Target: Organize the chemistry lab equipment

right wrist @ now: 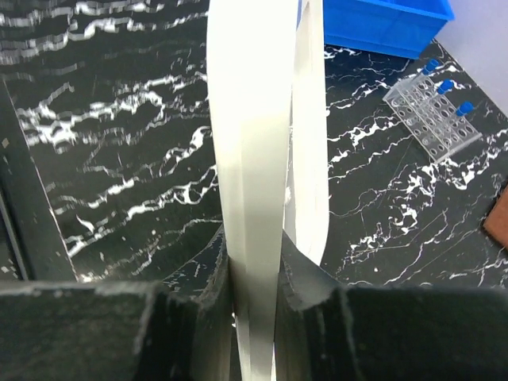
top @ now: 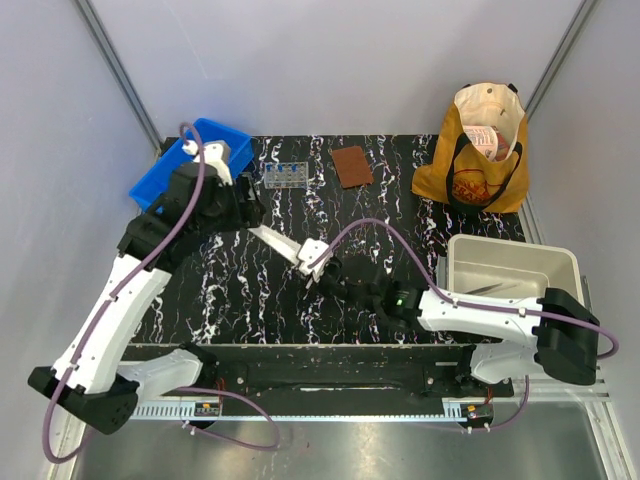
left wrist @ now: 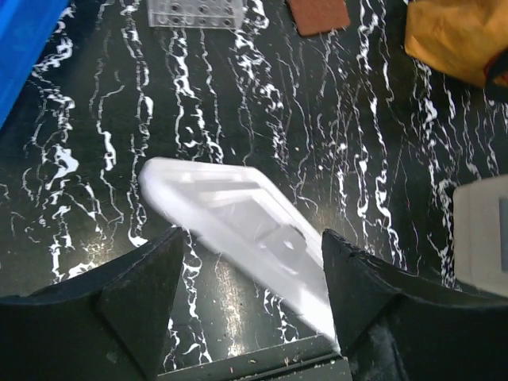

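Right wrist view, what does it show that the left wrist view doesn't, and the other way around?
Only the right wrist: blue-capped tubes standing in the rack, and the right gripper shut on the white case. Only the left wrist: the tan bag and a corner of the pale bin. Both: the white case, the rack, the blue bin, the marbled table.

The left arm [top: 110, 310] and right arm [top: 490, 312] have glossy white shells between chunky black joints, on black bases. A purple cable [top: 378, 221] runs along each arm. A small green light [top: 399, 297] glows on the right forearm. The left hand [left wrist: 254, 262] and right hand [right wrist: 254, 270] are matte black, with blocky, scuffed fingers [left wrist: 135, 309].
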`<state>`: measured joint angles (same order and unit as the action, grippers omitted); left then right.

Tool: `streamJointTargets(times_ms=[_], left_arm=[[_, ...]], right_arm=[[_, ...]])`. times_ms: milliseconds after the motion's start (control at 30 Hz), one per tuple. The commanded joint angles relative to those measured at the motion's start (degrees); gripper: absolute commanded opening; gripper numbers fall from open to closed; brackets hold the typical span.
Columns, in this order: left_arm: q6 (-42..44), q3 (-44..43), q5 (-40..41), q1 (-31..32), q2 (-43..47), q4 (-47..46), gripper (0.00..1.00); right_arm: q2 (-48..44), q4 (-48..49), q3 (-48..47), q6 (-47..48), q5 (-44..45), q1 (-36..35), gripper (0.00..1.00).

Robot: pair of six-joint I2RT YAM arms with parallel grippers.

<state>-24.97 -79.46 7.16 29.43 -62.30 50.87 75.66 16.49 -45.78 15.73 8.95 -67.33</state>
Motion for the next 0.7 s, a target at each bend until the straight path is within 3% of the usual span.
streamJointTargets(times_ms=[0,167,333,567,667], left_arm=[[0.63,-0.1,-9.5,-6.65,2.79,-4.19,0.74],[-1.74,11.15,-17.42,-11.4,9.56,-11.75,0.79],[-2.45,17.66,-26.12,-14.05,11.59,-14.57,0.85],[-10.26,26.89,-41.94,-15.72,15.98,-27.38,0.91],[-16.75,29.97,-48.62,-15.81,17.04,-36.95,0.93]], right_arm=[[-4.19,-4.1,-3.26,-18.33,6.58,-0.17,0.0],[-9.03,-7.96,-10.89,-25.64,23.19,0.01,0.0],[-12.72,-6.39,-14.95,-32.24,28.04,1.67,0.0],[-17.74,14.42,-8.11,-38.92,31.21,2.12,0.0],[-17.65,21.81,-5.38,-40.07,30.17,2.2,0.0]])
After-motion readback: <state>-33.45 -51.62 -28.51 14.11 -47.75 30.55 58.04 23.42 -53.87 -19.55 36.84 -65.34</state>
